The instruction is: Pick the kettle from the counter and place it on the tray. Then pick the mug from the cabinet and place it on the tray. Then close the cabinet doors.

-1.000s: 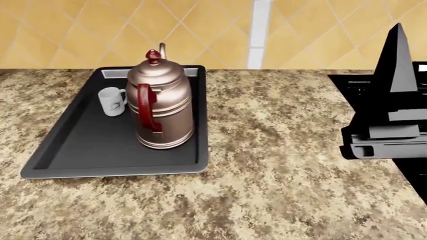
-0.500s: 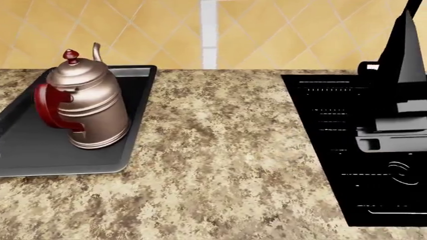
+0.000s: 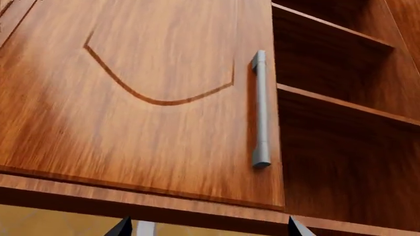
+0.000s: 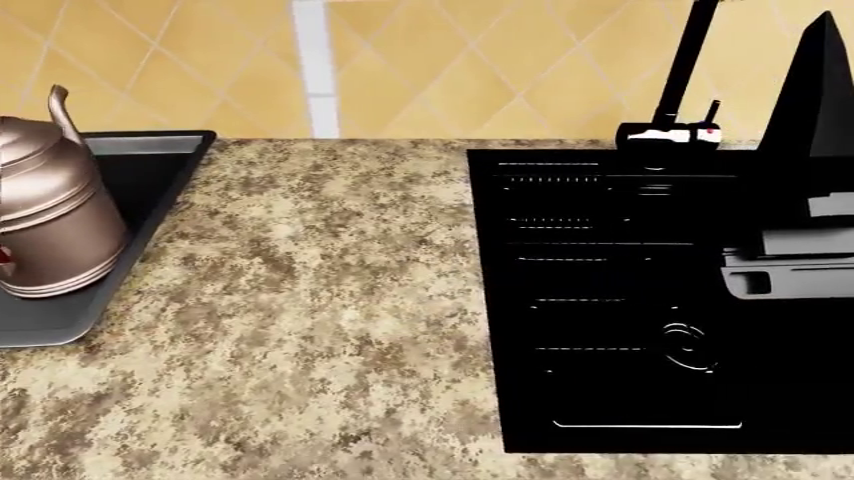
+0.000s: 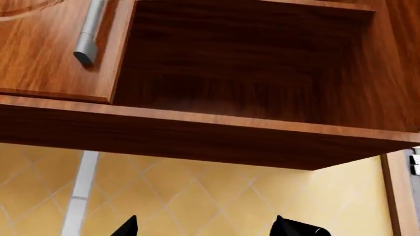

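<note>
Two views point up at the wooden cabinet, one from each wrist. On my left wrist camera I see a brown wood cabinet door (image 3: 144, 98) with a slim grey metal bar handle (image 3: 260, 115), and beside it the open compartment with two dark wooden shelves (image 3: 341, 105). The left end effector (image 3: 206, 227) shows only two dark fingertips, spread well apart with nothing between them. My right wrist camera shows the open cabinet interior (image 5: 249, 64) from below, above yellow diamond wall tiles (image 5: 196, 201); the right end effector (image 5: 206, 227) also has its tips spread wide and empty. On the head camera the tall ribbed copper-pewter kettle (image 4: 51, 205) stands upright on the dark grey rimmed tray (image 4: 147, 185), at the left edge of the speckled granite surface (image 4: 320, 320). The glossy black sink panel (image 4: 627, 300) lies to the right. The mug is out of my view.
</note>
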You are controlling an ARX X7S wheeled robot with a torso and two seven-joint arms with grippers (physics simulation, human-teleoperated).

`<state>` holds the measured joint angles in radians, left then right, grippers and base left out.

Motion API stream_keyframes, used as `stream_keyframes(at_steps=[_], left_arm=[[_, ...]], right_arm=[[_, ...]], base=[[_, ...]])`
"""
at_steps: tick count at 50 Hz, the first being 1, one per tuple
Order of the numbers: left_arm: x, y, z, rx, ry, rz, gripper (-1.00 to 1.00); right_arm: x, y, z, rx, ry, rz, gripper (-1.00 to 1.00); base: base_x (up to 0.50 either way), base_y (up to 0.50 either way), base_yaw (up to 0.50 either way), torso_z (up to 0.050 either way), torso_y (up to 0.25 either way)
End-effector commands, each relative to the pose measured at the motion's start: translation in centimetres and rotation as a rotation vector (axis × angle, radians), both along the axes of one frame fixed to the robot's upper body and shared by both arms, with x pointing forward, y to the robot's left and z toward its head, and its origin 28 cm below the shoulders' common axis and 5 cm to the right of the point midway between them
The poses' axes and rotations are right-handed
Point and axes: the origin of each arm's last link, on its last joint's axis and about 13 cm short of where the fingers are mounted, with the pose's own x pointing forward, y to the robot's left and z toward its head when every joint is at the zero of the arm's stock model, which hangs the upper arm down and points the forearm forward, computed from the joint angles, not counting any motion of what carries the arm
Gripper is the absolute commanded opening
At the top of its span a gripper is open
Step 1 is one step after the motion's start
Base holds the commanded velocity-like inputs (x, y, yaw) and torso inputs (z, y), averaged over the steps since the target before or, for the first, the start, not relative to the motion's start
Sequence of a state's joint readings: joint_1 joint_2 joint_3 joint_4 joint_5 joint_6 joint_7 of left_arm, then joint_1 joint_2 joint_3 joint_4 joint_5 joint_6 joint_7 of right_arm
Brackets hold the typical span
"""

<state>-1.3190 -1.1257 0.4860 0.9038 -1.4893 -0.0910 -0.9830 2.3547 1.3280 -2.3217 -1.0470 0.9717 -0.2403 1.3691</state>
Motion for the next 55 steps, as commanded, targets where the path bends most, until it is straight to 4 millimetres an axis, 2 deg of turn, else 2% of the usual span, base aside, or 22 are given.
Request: stream_keyframes(at_steps=[1,55], left_arm=[[0.29,0.05,-0.39,-0.006,0.013,0.001,1.00],[0.83,0.33,-1.06,-0.031,0.033,0.016,1.00]], right_arm=[[0.00,-0.01,-0.03,0.000,0.003,-0.002,1.00],[0.03,-0.20,0.40,0.005,-0.005,-0.020,1.00]], base=[[0.00,-0.50,0.00,0.000,0.000],[0.00,-0.50,0.00,0.000,0.000]])
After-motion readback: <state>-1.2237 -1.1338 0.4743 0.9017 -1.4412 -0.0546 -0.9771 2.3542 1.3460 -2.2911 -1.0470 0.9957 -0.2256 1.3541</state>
